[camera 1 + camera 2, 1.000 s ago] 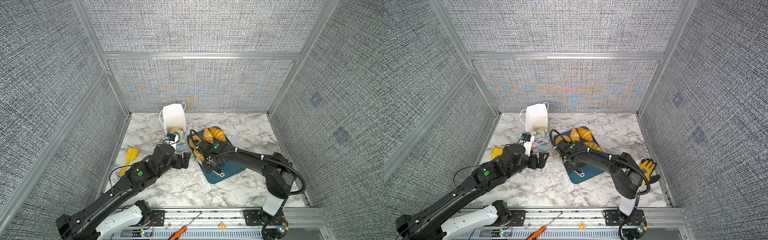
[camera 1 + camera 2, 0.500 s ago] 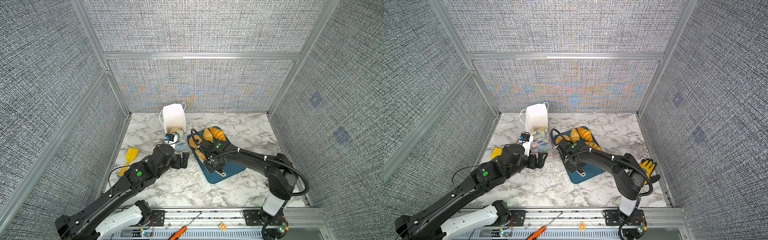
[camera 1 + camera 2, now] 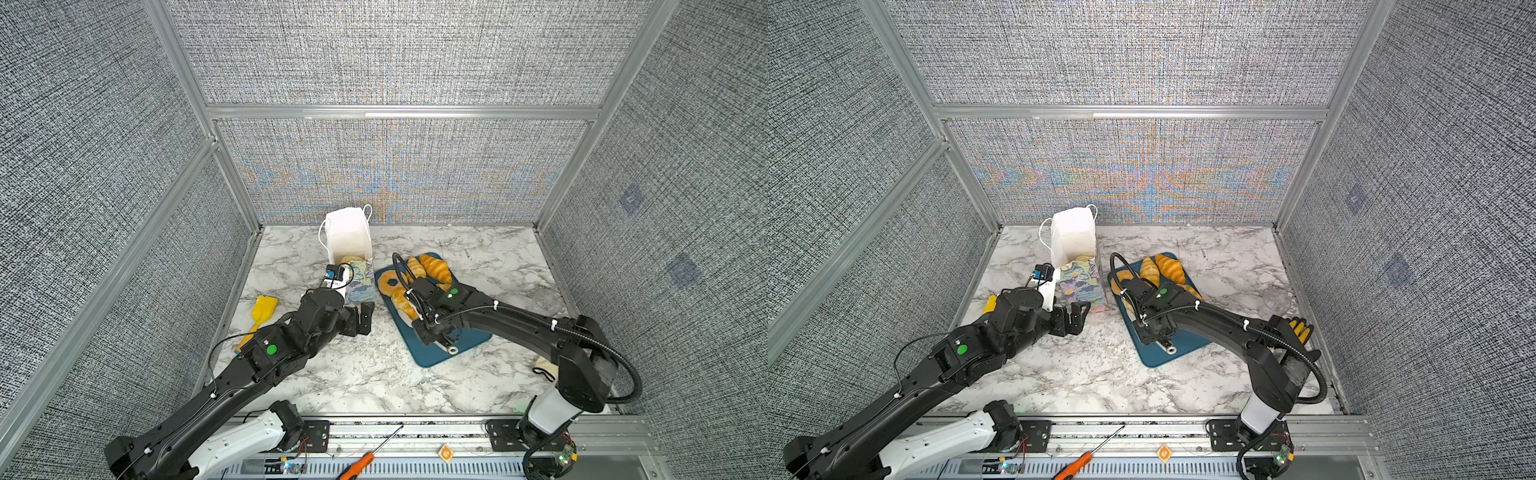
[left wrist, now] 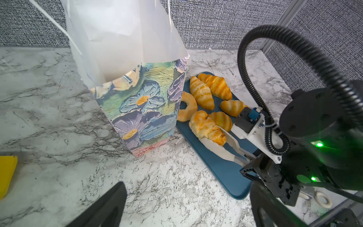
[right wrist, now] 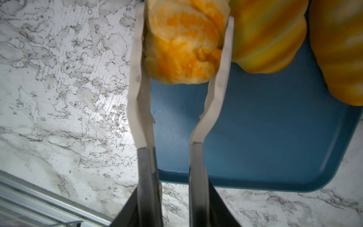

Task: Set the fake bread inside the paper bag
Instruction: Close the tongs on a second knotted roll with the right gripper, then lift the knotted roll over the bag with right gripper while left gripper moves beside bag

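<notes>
Fake bread (image 4: 216, 86): six pieces lie on the blue tray (image 4: 225, 175) in the left wrist view, among them a ring doughnut (image 4: 186, 106) and several croissants, all close beside the paper bag (image 4: 145, 110). In both top views a golden lump (image 3: 352, 258) shows low inside the bag, probably a piece already delivered; cannot confirm. Right gripper (image 3: 430, 328) is clamped on a pair of tongs (image 5: 140, 110), whose pale blades press both flanks of a flaky twisted piece (image 5: 182, 45) at the tray's bag-side edge. The piece looks to rest on the tray, not yet lifted. Judged reason for the tongs: long thin blades slip between crowded pastries and can reach down a narrow bag where the gripper itself would not fit. Left gripper (image 3: 1073, 318) hangs empty, jaws spread wide, well above the marble table (image 3: 374, 382) near the bag's foot, touching nothing; likely placed to steady the light bag should it tip. Bag stands upright, mouth open. Next step, as judged: lift and carry over the mouth.
</notes>
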Controlling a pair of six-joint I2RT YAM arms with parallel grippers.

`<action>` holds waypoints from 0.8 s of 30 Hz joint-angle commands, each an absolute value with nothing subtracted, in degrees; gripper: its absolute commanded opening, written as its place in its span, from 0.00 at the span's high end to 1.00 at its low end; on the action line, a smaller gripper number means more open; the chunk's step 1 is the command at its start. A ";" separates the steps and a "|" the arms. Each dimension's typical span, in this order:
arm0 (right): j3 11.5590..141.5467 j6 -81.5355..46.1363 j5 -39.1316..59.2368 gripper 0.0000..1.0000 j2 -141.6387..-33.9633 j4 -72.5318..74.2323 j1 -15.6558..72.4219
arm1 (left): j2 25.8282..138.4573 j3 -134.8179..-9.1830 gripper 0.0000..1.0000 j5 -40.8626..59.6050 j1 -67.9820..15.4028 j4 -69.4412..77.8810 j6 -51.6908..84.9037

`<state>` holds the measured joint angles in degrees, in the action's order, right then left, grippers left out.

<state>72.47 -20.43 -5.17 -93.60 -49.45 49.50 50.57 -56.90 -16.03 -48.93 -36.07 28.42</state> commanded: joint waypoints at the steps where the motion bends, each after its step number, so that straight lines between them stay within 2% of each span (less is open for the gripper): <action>1: 72.07 -20.30 -4.74 0.60 -92.08 -48.08 49.38 | 50.24 -57.38 0.01 -16.93 -48.87 -36.74 27.26; 24: 79.02 -20.71 -4.44 0.60 -81.45 -49.21 49.36 | 52.56 -66.06 0.01 -18.26 -48.22 -40.86 20.42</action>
